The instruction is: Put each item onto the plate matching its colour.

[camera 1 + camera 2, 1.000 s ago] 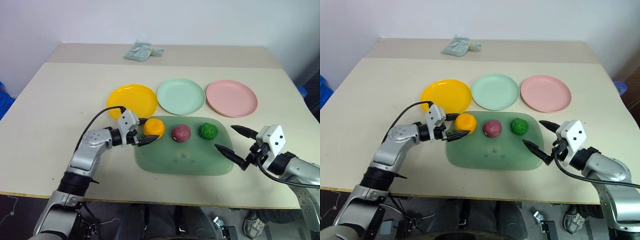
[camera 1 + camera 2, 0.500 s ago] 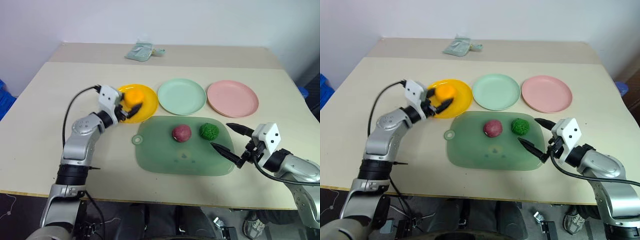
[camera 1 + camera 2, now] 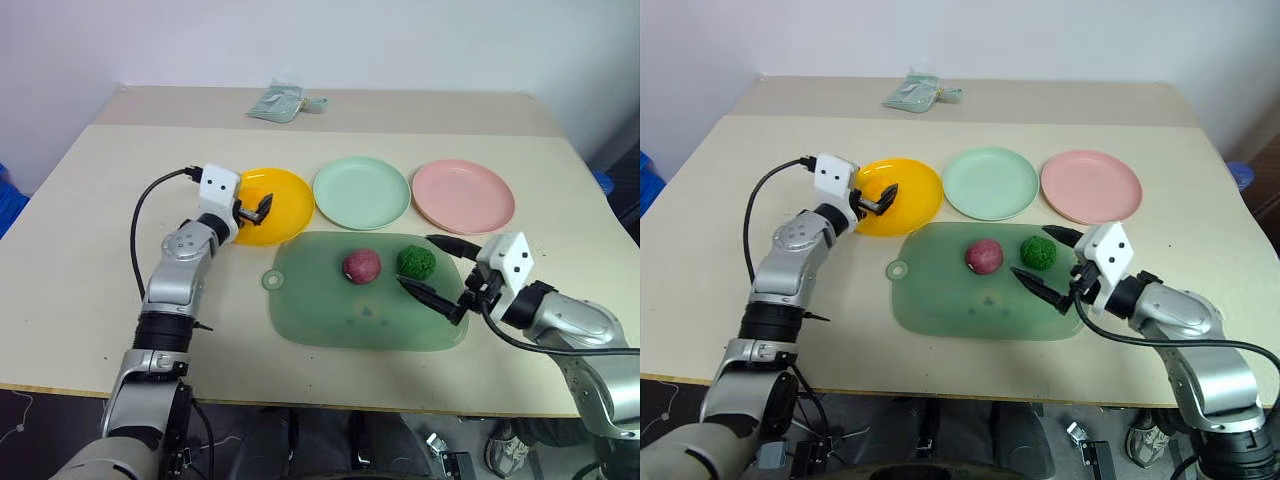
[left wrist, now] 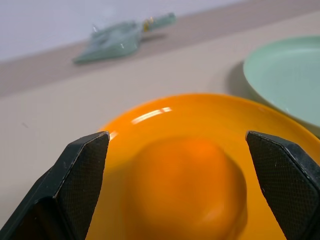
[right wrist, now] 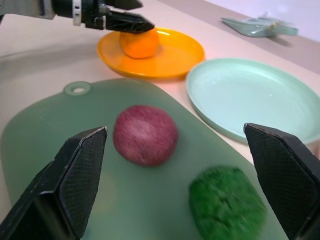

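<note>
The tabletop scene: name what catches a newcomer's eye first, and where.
The orange ball sits on the yellow-orange plate at the left end of the row, with the open left gripper beside it. On the green board, the maroon ball and bumpy green ball wait by the open right gripper.

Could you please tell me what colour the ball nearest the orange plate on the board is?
Maroon-purple ball, seen best in the right wrist view.

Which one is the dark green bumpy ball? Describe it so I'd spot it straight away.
Find the big translucent green board lying on the table in front of the three round plates. Two balls sit on its far half; the dark green ball is the one nearer the pink plate. Unlike the smooth maroon ball beside it, its surface is knobbly.
</note>
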{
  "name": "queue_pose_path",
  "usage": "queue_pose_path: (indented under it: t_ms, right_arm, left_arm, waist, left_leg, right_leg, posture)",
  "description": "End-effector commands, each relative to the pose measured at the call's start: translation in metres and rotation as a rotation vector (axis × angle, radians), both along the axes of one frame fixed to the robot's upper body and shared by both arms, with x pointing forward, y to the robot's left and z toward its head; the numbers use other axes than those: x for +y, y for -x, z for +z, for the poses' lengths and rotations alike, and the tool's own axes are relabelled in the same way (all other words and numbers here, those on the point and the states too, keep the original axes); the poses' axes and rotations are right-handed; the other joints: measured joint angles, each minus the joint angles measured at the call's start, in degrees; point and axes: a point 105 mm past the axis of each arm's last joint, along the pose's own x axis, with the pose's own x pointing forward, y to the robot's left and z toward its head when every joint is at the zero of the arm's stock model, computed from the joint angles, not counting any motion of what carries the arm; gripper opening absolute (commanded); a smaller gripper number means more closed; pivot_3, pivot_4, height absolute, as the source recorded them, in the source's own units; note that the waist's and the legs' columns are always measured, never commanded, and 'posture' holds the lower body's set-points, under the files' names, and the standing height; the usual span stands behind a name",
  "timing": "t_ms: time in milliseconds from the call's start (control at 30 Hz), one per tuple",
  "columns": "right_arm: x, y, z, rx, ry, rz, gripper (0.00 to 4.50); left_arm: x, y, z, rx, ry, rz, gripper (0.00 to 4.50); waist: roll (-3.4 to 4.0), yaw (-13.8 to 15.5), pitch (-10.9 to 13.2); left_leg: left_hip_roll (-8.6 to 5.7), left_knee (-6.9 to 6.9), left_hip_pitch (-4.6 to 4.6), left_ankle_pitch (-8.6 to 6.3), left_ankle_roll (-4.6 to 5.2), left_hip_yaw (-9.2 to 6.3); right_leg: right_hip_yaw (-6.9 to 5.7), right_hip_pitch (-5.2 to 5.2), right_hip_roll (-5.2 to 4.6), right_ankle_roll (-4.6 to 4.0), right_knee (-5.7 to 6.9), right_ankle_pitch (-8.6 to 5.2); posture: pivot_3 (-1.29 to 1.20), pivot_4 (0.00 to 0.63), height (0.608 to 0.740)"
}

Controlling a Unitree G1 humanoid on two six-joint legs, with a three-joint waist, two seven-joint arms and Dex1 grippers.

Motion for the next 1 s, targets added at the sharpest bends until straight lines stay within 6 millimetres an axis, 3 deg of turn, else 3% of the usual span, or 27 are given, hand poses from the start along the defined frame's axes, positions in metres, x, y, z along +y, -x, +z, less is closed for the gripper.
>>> queue_pose_path:
  t_ms: [33, 133, 367, 533, 700, 933, 1000]
  right_arm:
    - [0.015, 0.0, 0.011, -0.042, -0.012, 0.031, 4.5]
    - [0.02, -0.001, 0.01, -0.036, -0.021, 0.04, 4.5]
    - [0.027, -0.002, 0.005, -0.028, 0.003, 0.082, 4.5]
    - [0.044, -0.008, -0.005, -0.026, 0.044, 0.104, 4.5]
    - [0.055, -0.02, -0.011, -0.009, 0.092, 0.099, 4.5]
    - [0.063, -0.039, -0.024, 0.033, 0.177, 0.036, 4.5]
    - [0.063, -0.038, -0.027, 0.041, 0.192, 0.042, 3.94]
  left_arm:
    - [0.001, 0.012, 0.024, -0.119, 0.016, -0.066, 4.46]
    - [-0.008, 0.021, 0.024, -0.13, -0.011, -0.147, 4.46]
    - [-0.057, 0.054, 0.01, -0.066, -0.015, -0.458, 4.46]
    - [-0.085, 0.094, -0.009, 0.02, -0.089, -0.722, 4.46]
    - [-0.084, 0.115, -0.019, 0.104, -0.099, -0.818, 4.46]
    - [-0.071, 0.118, -0.023, 0.134, -0.105, -0.805, 4.46]
    - [-0.064, 0.117, -0.027, 0.138, -0.114, -0.784, 4.5]
  waist:
    - [0.0, 0.0, 0.0]
    - [0.0, 0.2, 0.0]
    - [0.0, 0.0, 0.0]
    - [0.02, -0.6, 0.0]
    - [0.03, -0.4, 0.0]
    - [0.02, -0.3, 0.0]
    - [0.02, -0.2, 0.0]
  left_leg:
    - [0.0, 0.0, 0.0, 0.01, -0.02, 0.0]
    - [0.0, 0.0, -0.01, 0.03, -0.05, 0.0]
    - [-0.02, 0.02, -0.02, -0.02, 0.03, -0.01]
    - [0.03, 0.0, -0.01, -0.12, 0.21, 0.0]
    - [0.02, 0.02, -0.01, -0.12, 0.22, 0.0]
    - [0.02, 0.02, -0.01, -0.13, 0.23, 0.0]
    - [0.02, 0.02, -0.02, -0.13, 0.23, 0.0]
  right_leg:
    - [0.0, 0.01, 0.0, 0.0, 0.0, 0.0]
    - [0.0, 0.0, -0.02, 0.0, 0.0, 0.0]
    - [0.0, 0.02, -0.04, 0.0, -0.01, 0.0]
    - [0.01, -0.03, 0.01, -0.02, 0.03, -0.01]
    - [0.02, -0.02, -0.01, -0.02, 0.04, -0.01]
    - [0.03, -0.04, -0.02, -0.02, 0.03, -0.01]
    - [0.02, -0.03, -0.02, -0.03, 0.03, -0.01]
  posture:
    - [0.0, 0.15, 0.74]
    - [0.0, 0.15, 0.74]
    - [0.0, 0.15, 0.74]
    - [0.0, 0.15, 0.74]
    - [0.0, 0.15, 0.74]
    - [0.0, 0.15, 0.74]
    - [0.0, 0.15, 0.74]
